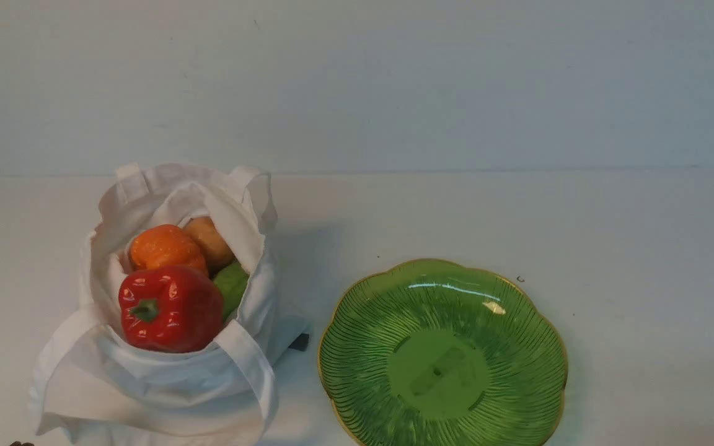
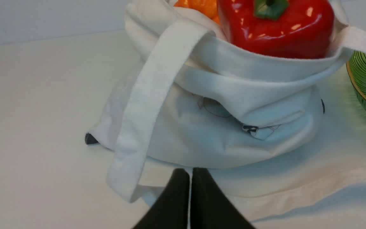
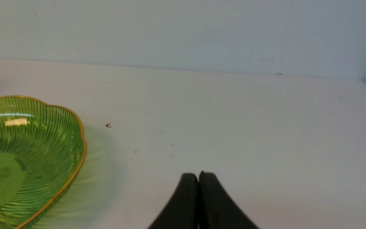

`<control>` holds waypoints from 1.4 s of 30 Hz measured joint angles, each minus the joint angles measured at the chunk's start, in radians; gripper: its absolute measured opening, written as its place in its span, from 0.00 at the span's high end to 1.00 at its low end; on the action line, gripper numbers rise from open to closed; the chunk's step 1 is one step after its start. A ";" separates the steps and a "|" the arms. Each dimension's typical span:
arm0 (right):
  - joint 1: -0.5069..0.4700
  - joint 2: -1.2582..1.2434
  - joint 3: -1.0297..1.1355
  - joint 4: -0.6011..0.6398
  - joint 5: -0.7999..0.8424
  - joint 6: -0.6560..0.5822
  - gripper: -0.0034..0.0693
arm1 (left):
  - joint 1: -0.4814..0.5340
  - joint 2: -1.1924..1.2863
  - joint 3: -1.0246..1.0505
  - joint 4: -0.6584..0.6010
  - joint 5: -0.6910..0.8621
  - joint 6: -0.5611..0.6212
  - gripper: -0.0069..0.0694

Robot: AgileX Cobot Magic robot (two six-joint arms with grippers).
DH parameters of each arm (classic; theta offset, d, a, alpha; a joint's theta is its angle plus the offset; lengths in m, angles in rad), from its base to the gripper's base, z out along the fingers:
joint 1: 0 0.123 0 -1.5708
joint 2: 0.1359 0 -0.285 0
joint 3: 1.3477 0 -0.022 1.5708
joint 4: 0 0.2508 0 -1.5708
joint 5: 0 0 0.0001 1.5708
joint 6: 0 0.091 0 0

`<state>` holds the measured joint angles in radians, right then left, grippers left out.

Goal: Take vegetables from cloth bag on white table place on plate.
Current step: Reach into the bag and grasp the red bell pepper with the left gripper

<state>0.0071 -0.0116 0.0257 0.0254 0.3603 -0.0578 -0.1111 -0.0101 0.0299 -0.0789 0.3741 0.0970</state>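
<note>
The white cloth bag (image 1: 146,378) stands open on the left of the white table (image 1: 642,260). Inside it lie a red bell pepper (image 1: 170,308), an orange pumpkin (image 1: 165,246), a tan potato (image 1: 209,240) and a light green gourd (image 1: 232,286). The green scalloped plate (image 1: 357,365) lies empty to the bag's right. My left gripper (image 2: 190,170) is shut and empty, low in front of the bag (image 2: 227,133), with the pepper (image 2: 275,27) above it. My right gripper (image 3: 198,174) is shut and empty over bare table, to the right of the plate (image 3: 59,140). Only the tip of my left gripper shows in the front view.
A wide strap handle (image 2: 151,105) hangs down the bag's near side and runs on across the table (image 2: 297,187). A pale wall (image 1: 394,80) rises behind the table's far edge. A small dark speck (image 1: 520,279) lies beside the plate.
</note>
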 joint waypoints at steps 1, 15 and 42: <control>0.000 0.000 0.000 0.000 0.000 0.000 0.97 | 0.000 0.000 0.000 0.000 0.000 0.000 0.92; 0.000 0.000 0.000 0.000 0.000 0.000 0.97 | 0.000 0.000 0.000 0.000 0.000 0.000 0.92; 0.000 0.000 0.000 0.000 0.000 0.000 0.97 | 0.000 0.000 0.000 0.046 -0.053 0.003 0.92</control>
<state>0.0071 -0.0116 0.0257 0.0254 0.3603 -0.0578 -0.1111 -0.0101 0.0299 -0.0326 0.3208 0.0996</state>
